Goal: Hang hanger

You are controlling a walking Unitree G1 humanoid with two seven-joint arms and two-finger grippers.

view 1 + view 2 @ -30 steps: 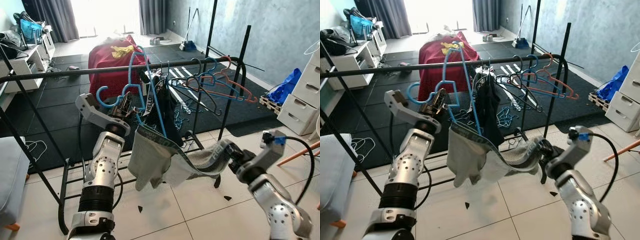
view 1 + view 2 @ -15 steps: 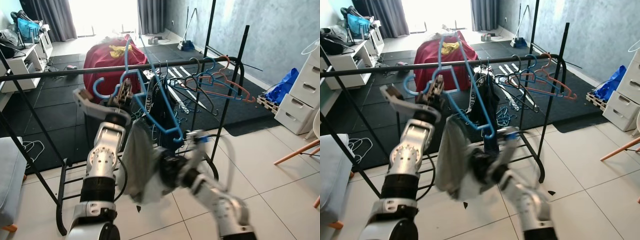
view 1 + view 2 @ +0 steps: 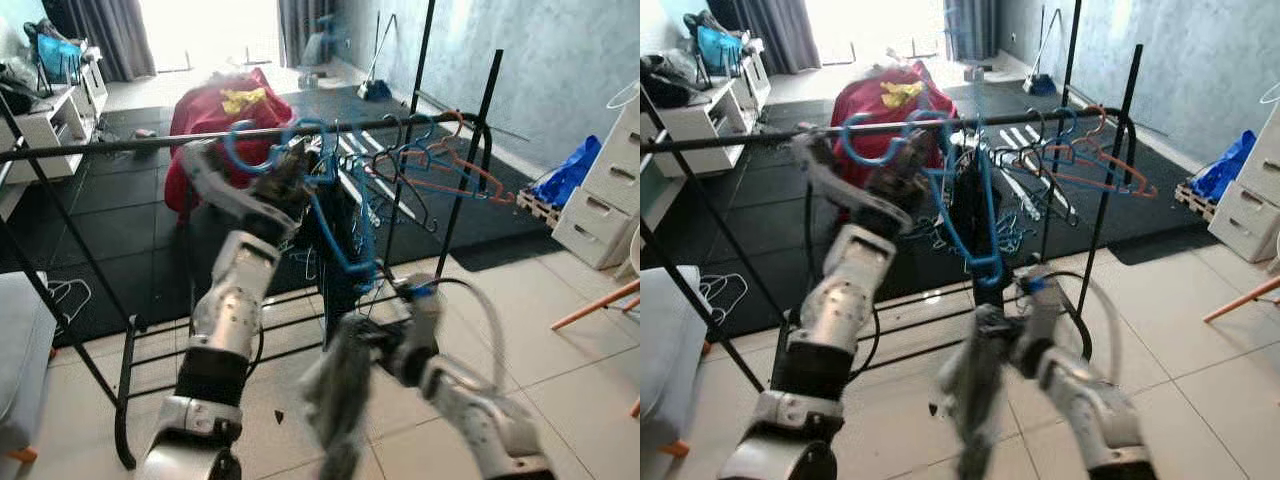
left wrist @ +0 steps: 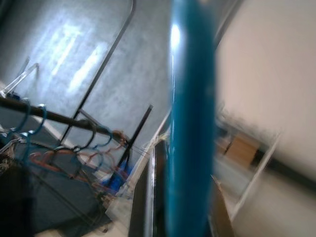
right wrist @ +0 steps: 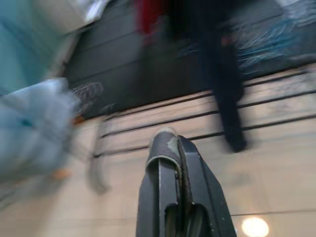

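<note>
Your left gripper holds the blue hanger up at the rail. Your right gripper is closed, with the grey garment held in its fingers.

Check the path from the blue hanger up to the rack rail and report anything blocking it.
Nothing visible blocks it. The left end effector holds the blue hanger right at the black rail, its hook level with the bar. The other hangers hang farther toward the robot's right.
</note>
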